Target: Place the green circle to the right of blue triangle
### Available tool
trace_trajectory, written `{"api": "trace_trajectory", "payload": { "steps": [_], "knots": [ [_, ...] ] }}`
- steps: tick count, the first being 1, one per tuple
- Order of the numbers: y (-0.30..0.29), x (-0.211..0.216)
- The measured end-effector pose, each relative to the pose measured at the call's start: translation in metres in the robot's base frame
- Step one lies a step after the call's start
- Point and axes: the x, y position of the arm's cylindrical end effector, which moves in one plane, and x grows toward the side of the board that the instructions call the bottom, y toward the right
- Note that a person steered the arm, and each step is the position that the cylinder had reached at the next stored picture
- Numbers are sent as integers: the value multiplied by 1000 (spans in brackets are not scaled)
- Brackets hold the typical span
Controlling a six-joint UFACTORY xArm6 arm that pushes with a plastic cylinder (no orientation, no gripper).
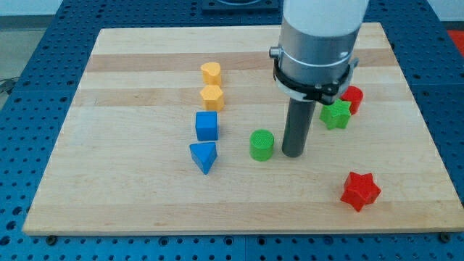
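The green circle (262, 145) is a short green cylinder near the board's middle. The blue triangle (204, 156) lies to its left, with a gap of about one block width between them. My tip (292, 154) stands just to the right of the green circle, close to it; I cannot tell if they touch. The rod rises from the tip into the arm's grey body at the view's top.
A blue cube (206, 125) sits just above the blue triangle, with a yellow hexagon (212, 97) and a yellow heart (211, 72) above it. A green star (336, 114) and a red block (353, 98) lie right of the rod. A red star (359, 191) lies lower right.
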Motion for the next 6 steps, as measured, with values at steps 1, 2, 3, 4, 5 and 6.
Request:
{"api": "trace_trajectory", "payload": {
  "steps": [1, 2, 3, 4, 5, 6],
  "knots": [
    [-25, -14],
    [-33, 0],
    [-34, 9],
    [-34, 9],
    [-41, 23],
    [-41, 25]
  ]
}}
